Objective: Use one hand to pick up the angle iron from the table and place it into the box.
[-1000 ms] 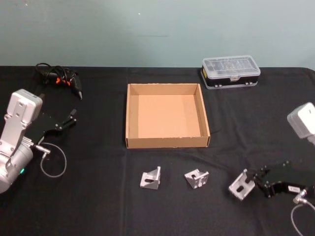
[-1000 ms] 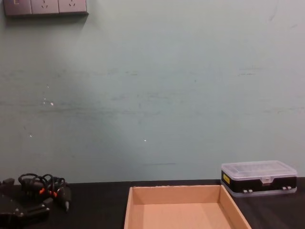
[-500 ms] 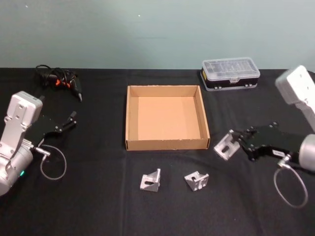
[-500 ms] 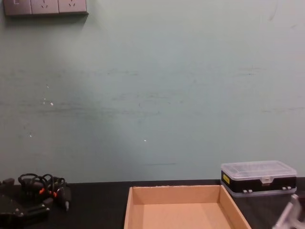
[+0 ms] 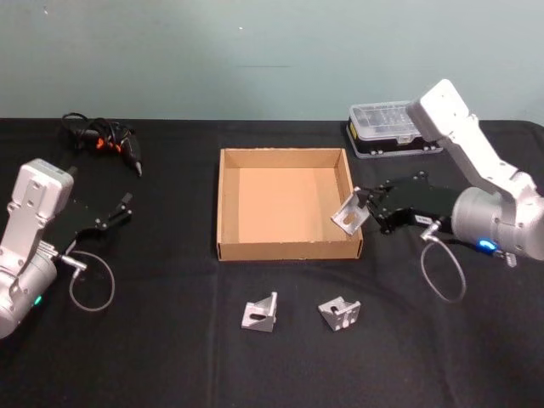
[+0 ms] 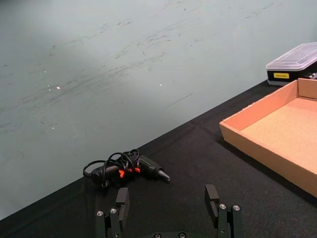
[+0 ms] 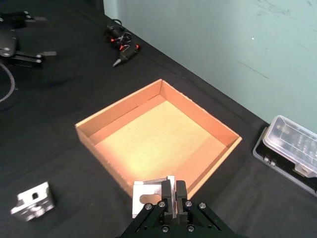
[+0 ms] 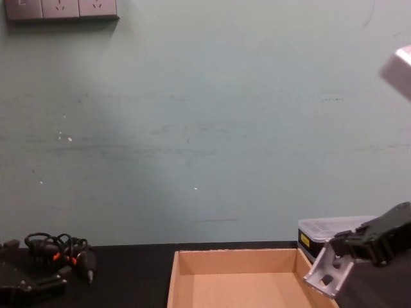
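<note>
Above the box's [image 5: 285, 248] right wall, in the head view, the right pincer [image 5: 364, 208] is clamped on an angle iron [image 5: 348, 212], clear of the bench [image 5: 170, 340]. Two loose angle irons [image 5: 259, 312] [image 5: 340, 312] lie in front of the box, and the left pincer [image 5: 119, 211] hangs well to its left. The left wrist view shows that pincer's fingers [image 6: 212, 197] spread, gripping nothing. In the right wrist view the gripped angle iron [image 7: 148, 197] shows against the box's wall. In the chest view it hangs tilted over the box's right wall.

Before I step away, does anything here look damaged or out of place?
Nothing stands out. The box is intact, two angle irons lie before it, the right gripper holds a third angle iron at its right wall; left gripper parked, open.
</note>
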### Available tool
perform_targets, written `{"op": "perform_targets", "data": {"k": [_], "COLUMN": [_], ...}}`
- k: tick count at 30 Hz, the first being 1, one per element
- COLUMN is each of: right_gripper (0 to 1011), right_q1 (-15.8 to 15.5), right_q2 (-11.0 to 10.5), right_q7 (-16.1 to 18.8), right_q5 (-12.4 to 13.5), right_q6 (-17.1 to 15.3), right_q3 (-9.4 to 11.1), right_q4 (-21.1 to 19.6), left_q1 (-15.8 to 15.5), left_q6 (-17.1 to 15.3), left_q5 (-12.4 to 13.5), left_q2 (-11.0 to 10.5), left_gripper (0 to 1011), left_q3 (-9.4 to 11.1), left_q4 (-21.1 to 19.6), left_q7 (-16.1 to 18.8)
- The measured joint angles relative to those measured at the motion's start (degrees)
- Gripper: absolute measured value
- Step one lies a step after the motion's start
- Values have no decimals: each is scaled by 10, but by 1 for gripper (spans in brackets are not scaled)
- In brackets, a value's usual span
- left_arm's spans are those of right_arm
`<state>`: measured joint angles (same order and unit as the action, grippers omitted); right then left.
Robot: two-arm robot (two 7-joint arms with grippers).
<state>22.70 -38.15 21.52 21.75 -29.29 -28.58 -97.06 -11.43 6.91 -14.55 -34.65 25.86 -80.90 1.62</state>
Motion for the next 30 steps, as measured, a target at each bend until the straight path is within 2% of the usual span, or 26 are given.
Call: {"op": "perform_targets", "data": {"k": [3,14,23,30], "right_gripper": [58,57,58,58], "right_q1": [32,89,123,138], "right_q2": [26,83,117,132], "right_q7": [7,24,43,55], "right_q5": [-21,-58,-85,-102], "right_q6": [4,16,22,26], "right_q3": [-17,-44,-64,-75], "right_q4": [46,146,214,246], "left_q1": [0,0,0,0], "left_q6": [0,0,0,0], "left_q5": [0,0,0,0], "left_q2": [0,0,0,0], "left_gripper": [1000,1000,1000,1000], "left_q3": [0,0,0,0], "left_q4": [0,0,0,0], "left_q7": [0,0,0,0]}}
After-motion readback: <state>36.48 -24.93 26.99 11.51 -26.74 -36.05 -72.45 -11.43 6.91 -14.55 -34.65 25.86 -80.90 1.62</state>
